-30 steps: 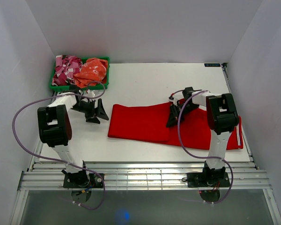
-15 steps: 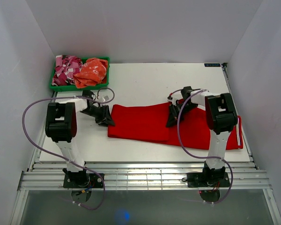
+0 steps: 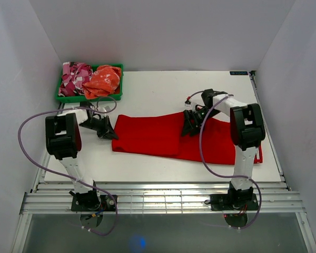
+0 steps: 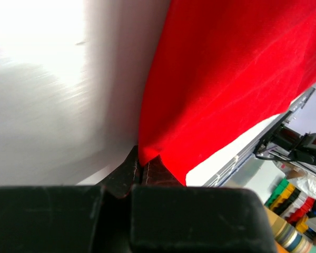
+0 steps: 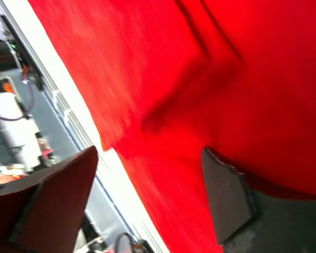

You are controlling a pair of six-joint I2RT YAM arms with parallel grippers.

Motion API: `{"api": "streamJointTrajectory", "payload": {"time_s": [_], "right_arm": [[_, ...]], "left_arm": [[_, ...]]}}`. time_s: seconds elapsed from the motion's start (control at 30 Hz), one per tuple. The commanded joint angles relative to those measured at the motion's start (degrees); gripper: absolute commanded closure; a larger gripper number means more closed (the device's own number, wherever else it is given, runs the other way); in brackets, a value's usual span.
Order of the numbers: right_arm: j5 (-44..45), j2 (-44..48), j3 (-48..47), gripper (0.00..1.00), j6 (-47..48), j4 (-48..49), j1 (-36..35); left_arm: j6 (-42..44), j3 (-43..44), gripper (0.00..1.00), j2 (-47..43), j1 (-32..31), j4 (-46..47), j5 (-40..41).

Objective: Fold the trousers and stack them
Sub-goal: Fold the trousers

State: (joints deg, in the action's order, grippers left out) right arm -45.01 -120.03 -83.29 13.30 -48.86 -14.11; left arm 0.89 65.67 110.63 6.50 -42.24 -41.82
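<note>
Table (image 3: pixel 158 89): white, it took up most of the overhead view and carried everything else.
Trousers (image 3: pixel 163 137): bright red, they lay flat across the middle of the table in a long band. The band ran from just beside the left gripper to the table's right edge. One layer was folded over another near the centre. In the left wrist view the red cloth (image 4: pixel 226 79) filled the upper right. In the right wrist view the cloth (image 5: pixel 147 63) covered nearly the whole frame and showed a creased fold.
Right arm (image 3: pixel 246 126): it reached forward and inward, with its wrist over the far edge of the trousers.
Left arm (image 3: pixel 60 137): it bent toward the left end of the trousers.
Bin (image 3: pixel 89 98): green, it sat at the far left corner of the table, a small gap from the trousers' left end.
Orange garment (image 3: pixel 102 79): it was bunched in the right half of the bin.
Pink-and-white garment (image 3: pixel 73 76): it was crumpled in the left half of the bin, touching the orange one.
Right gripper (image 3: pixel 191 125) (image 5: pixel 147 153): its jaws were spread wide and stood low over the red cloth, clamping nothing.
Left gripper (image 3: pixel 108 129) (image 4: pixel 142 166): its jaws were pressed together, pinching the left corner of the trousers at the tips.
</note>
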Motion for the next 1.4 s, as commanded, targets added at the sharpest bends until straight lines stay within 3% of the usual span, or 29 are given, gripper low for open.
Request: {"api": "streamJointTrajectory", "payload": {"time_s": [0.0,0.1,0.33,0.47,0.6,0.83,1.07,1.13,1.23,1.33,1.37], "right_arm": [[6.2,4.2,-1.5,0.12,9.9,-7.2,3.6],[8.1,8.1,0.1,0.10,15.0,-11.3,6.2],[12.1,14.9,1.1,0.02,18.0,-17.1,16.7],[14.7,16.0,0.5,0.10,18.2,-17.9,23.5],[13.1,14.6,3.8,0.10,16.1,-15.4,25.1],[2.2,9.2,9.8,0.09,10.8,-7.2,25.1],[-4.5,6.3,12.8,0.00,8.4,-2.0,24.9],[-5.1,5.9,13.7,0.05,7.5,-0.5,24.6],[-5.2,6.1,15.9,0.22,6.0,2.0,24.1],[-5.0,6.0,17.6,0.48,5.2,3.8,23.9],[-4.9,6.1,18.0,0.61,5.0,4.2,23.7]], "left_arm": [[4.6,3.2,1.00,-5.3,4.8,-2.8,4.9],[7.2,5.5,1.00,-7.4,11.1,-6.1,6.1],[14.7,17.7,1.00,-12.5,14.8,-18.5,6.1],[14.3,24.7,1.00,-14.3,14.2,-23.9,2.7],[6.5,29.5,1.00,-14.4,9.0,-26.8,2.5],[-11.8,30.0,1.00,-15.8,-10.6,-19.2,8.6],[-18.7,34.0,1.00,-10.8,-22.0,-17.3,9.3],[-20.0,35.2,1.00,-9.0,-25.2,-15.9,9.8],[-22.6,37.4,1.00,-5.7,-29.3,-14.7,9.5],[-25.4,39.4,1.00,-3.6,-32.8,-13.0,9.7],[-25.8,39.8,1.00,-2.4,-33.7,-12.5,9.7]]}}
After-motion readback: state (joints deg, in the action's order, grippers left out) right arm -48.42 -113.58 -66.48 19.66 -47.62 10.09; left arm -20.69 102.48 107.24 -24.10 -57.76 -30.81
